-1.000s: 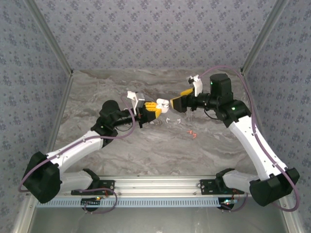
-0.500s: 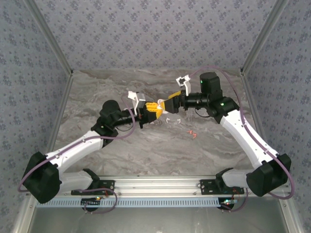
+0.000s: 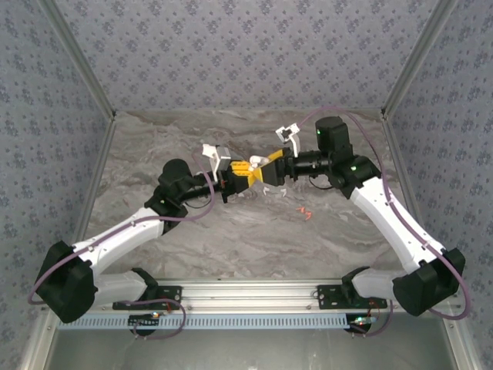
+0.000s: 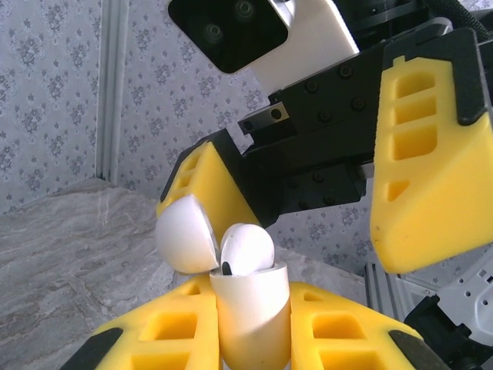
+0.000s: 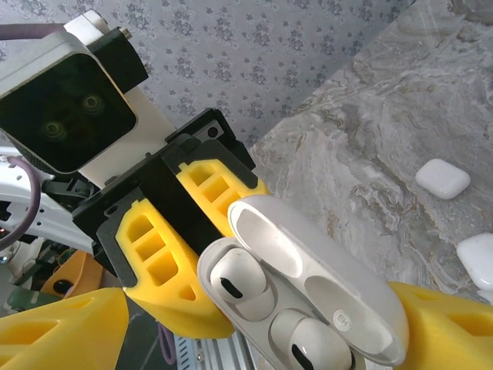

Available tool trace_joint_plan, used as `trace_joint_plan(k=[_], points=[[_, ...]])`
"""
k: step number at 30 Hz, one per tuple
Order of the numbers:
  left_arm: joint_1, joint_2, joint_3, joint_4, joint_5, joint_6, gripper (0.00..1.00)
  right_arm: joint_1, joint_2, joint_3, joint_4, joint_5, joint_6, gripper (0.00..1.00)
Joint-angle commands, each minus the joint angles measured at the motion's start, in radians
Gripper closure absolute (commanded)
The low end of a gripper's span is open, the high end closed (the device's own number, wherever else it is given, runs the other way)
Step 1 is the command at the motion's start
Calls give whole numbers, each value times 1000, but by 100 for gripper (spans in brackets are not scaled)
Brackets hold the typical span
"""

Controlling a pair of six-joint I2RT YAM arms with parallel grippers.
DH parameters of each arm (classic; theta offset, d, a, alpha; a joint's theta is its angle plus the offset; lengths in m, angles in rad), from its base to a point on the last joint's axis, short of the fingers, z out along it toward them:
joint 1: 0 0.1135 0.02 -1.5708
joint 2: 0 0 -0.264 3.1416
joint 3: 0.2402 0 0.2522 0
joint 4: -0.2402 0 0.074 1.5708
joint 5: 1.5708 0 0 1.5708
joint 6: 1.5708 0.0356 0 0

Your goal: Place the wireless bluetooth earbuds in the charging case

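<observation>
The white charging case [image 4: 254,320] stands upright between the yellow fingers of my left gripper [image 4: 250,302], which is shut on its body. Its lid [image 4: 183,233] is hinged open to the left. Two white wireless bluetooth earbuds [image 5: 240,282] sit in the case's wells, and the second earbud [image 5: 312,348] is nearer the camera. My right gripper [image 5: 254,335] is open and straddles the case. One of its fingers [image 4: 206,181] stands behind the lid and the other finger [image 4: 427,154] is well off to the right. In the top view both grippers [image 3: 266,166] meet at mid-table around the case [image 3: 254,162].
Two more closed white cases [image 5: 443,178] lie on the marble table [image 5: 385,116] beyond the grippers. Two small red-orange earbuds [image 3: 305,213] lie to the right of centre, and small white pieces [image 3: 263,190] lie just below the grippers. Patterned walls enclose the table.
My right gripper has swung left from a gap away until its fingers stand on either side of the open case. The left arm and the case have held still.
</observation>
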Motion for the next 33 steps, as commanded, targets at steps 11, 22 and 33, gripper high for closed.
trace_joint_plan(k=[11,22,33], points=[[-1,14,42,-1,-30,13,100,-13,-65,1,-56,73,-45,13],[135,-28,-17,-173,-82,-115,100,-124,-120,-45,-139,563,0,7],[399,-49,-195,-462,-143,-229,100,-226,-114,-180,-149,635,74,5]])
